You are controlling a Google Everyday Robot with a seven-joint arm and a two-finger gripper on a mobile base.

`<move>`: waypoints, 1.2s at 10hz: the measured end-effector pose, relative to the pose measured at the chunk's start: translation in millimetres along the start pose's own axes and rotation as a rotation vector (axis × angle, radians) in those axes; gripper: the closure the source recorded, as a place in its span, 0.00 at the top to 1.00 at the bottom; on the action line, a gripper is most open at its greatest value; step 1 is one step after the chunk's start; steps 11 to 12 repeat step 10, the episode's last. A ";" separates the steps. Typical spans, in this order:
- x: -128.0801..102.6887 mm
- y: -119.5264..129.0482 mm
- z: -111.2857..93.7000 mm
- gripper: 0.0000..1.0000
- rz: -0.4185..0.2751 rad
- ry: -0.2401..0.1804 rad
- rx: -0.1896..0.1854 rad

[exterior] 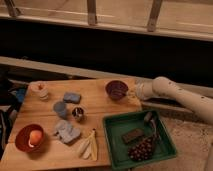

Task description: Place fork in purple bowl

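The purple bowl (117,90) stands at the back right of the wooden table (100,102). My gripper (134,93) is at the end of the white arm (175,96) that comes in from the right. It sits just beside the bowl's right rim, at about rim height. I see no fork; it may be hidden by the gripper or inside the bowl.
A green tray (114,145) at the front right holds grapes (142,149) and a dark block (132,135). A red bowl (20,145), blue-grey cup (60,108), metal cup (77,114), blue sponge (72,97), grey cloth (66,131) and banana (89,146) are on the table.
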 end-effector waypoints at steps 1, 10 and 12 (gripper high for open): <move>1.7 6.5 7.4 0.45 -0.012 0.013 0.006; 14.8 22.2 34.3 0.61 -0.068 0.071 0.031; 14.8 22.2 34.3 0.61 -0.068 0.071 0.031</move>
